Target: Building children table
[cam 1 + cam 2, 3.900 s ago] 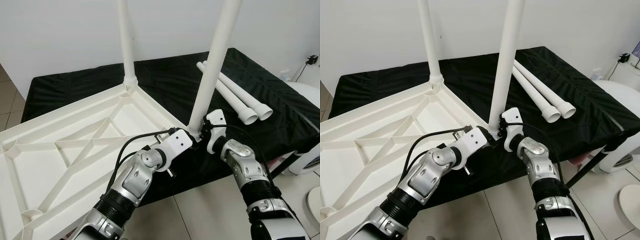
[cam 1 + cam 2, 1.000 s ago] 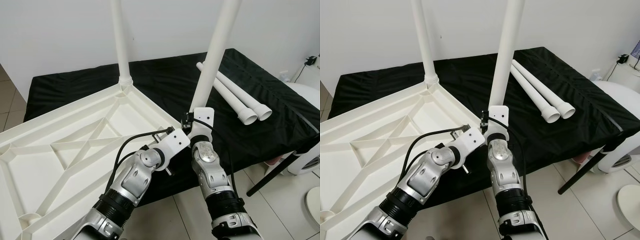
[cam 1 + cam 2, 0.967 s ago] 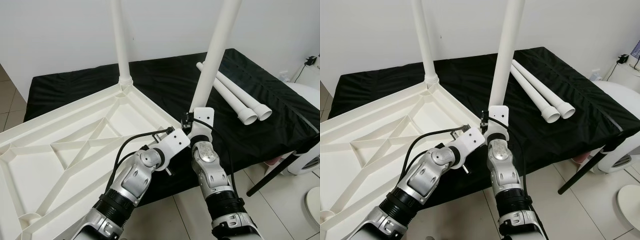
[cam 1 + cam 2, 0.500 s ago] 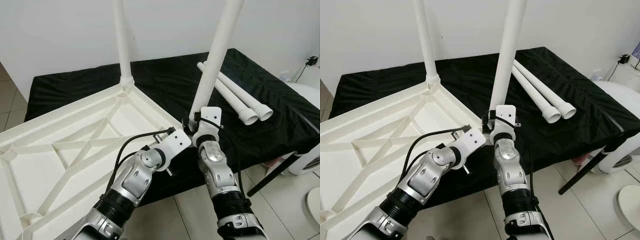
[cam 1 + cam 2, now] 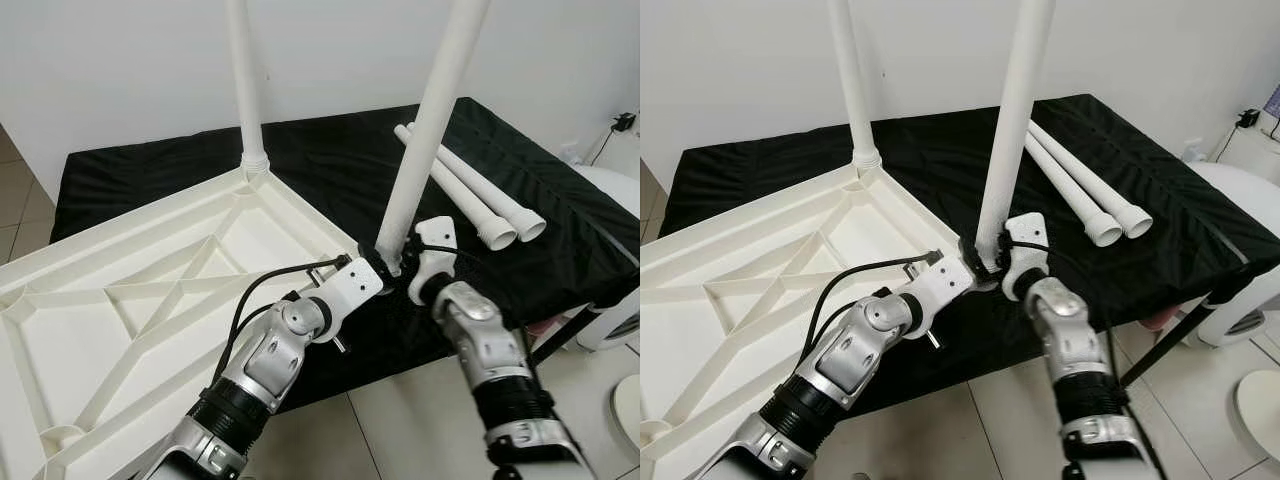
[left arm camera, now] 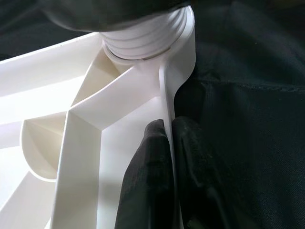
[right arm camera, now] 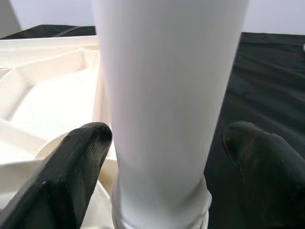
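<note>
My right gripper point(image 7: 162, 157) has swung from 6 to 4 o'clock of the upright white plastic leg point(image 5: 425, 140), fingers now spread around it; another turn looks due. My left gripper point(image 6: 167, 157) pinches the upturned white ribbed tabletop point(image 5: 130, 300) rim.

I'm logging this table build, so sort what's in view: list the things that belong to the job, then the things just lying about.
Part of the job:
- upturned white tabletop
- near leg, between the right gripper fingers
- far leg, standing in its corner
- two loose legs on the black cover
- left gripper, pinching the tabletop's rim

Just lying about:
- black cover
- white round appliance
</note>
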You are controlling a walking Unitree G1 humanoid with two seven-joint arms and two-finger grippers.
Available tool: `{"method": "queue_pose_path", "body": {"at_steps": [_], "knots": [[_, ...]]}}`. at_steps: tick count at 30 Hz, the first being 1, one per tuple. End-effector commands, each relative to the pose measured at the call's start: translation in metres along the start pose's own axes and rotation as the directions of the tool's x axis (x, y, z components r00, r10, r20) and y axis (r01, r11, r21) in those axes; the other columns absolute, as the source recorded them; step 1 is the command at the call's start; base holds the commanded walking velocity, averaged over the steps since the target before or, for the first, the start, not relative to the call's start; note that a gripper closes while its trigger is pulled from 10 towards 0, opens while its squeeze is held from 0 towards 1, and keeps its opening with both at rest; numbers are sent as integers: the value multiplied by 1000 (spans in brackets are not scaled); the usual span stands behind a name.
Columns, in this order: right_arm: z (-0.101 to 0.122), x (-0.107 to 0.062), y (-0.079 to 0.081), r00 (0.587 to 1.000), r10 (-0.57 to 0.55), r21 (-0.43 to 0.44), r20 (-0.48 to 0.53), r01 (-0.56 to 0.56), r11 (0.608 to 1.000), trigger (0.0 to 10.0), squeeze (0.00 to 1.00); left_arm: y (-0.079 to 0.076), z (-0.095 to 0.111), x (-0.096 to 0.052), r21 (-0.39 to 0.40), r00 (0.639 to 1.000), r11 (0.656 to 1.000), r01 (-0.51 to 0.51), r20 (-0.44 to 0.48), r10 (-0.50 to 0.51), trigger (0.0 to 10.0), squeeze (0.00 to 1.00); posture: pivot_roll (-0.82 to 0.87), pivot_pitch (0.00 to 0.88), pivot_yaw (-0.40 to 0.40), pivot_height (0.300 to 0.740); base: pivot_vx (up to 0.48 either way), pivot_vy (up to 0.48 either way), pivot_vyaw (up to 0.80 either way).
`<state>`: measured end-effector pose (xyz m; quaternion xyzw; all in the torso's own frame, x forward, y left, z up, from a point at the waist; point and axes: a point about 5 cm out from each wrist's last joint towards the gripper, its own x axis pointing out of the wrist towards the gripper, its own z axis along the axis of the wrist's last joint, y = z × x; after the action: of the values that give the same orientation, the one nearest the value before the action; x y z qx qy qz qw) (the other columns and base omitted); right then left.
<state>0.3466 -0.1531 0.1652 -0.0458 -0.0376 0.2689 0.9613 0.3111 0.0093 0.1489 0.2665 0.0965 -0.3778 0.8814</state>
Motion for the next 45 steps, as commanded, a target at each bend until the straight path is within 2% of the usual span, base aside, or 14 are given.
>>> {"method": "queue_pose_path", "body": {"at_steps": [1,2,5,9,25,26,28,29,30,31,32,43,44,45], "knots": [[2,2,1,994,112,2,6,-112,994,10000,0,2,7,1,30,999,999,-25,22,24,10000,0,-110,67,15,740,0,0,0],[2,2,1,994,112,2,6,-112,994,10000,0,2,7,1,30,999,999,-25,22,24,10000,0,-110,67,15,740,0,0,0],[6,0,-4,977,214,-29,-3,-214,976,10000,0,2,8,1,31,999,999,-24,24,24,10000,0,-110,65,16,740,0,0,0],[11,2,-10,967,256,-70,-7,-256,964,10000,0,3,8,1,32,999,999,-26,26,25,10000,0,-108,65,15,740,0,0,0],[13,2,-21,939,340,-118,-60,-345,931,10000,0,3,7,0,33,999,999,-29,22,28,10000,0,-101,60,17,740,0,0,0],[11,1,-23,936,344,-121,-69,-350,929,9529,0,3,7,0,33,999,999,-27,22,26,10000,0,-100,60,18,740,0,0,0],[11,1,-23,936,344,-121,-69,-350,929,9529,0,3,7,0,33,999,999,-27,22,26,10000,0,-100,60,18,740,0,0,0],[10,0,-24,935,346,-123,-78,-353,927,5059,0,2,6,-1,34,999,999,-24,22,23,10000,0,-100,59,18,740,0,0,0],[10,0,-24,935,346,-123,-78,-353,927,5059,0,2,6,-1,34,999,999,-24,22,23,10000,0,-100,59,18,740,0,0,0],[9,0,-25,933,349,-123,-82,-357,926,157,0,1,6,-1,36,1000,999,-22,22,21,10000,0,-100,57,17,740,0,0,0],[8,-1,-26,932,352,-120,-84,-360,925,0,0,1,6,-1,36,1000,999,-20,22,20,10000,0,-98,53,15,740,0,0,0],[7,-1,-26,932,357,-108,-69,-363,926,0,0,1,6,-1,39,1000,999,-23,21,22,10000,0,-92,47,12,740,0,0,0],[6,0,-25,934,352,-107,-62,-357,928,3922,0,2,6,-1,39,999,999,-25,21,24,10000,0,-91,46,9,740,0,0,0],[6,0,-25,934,352,-107,-62,-357,928,3922,0,2,6,-1,39,999,999,-25,21,24,10000,0,-91,46,9,740,0,0,0]]}}
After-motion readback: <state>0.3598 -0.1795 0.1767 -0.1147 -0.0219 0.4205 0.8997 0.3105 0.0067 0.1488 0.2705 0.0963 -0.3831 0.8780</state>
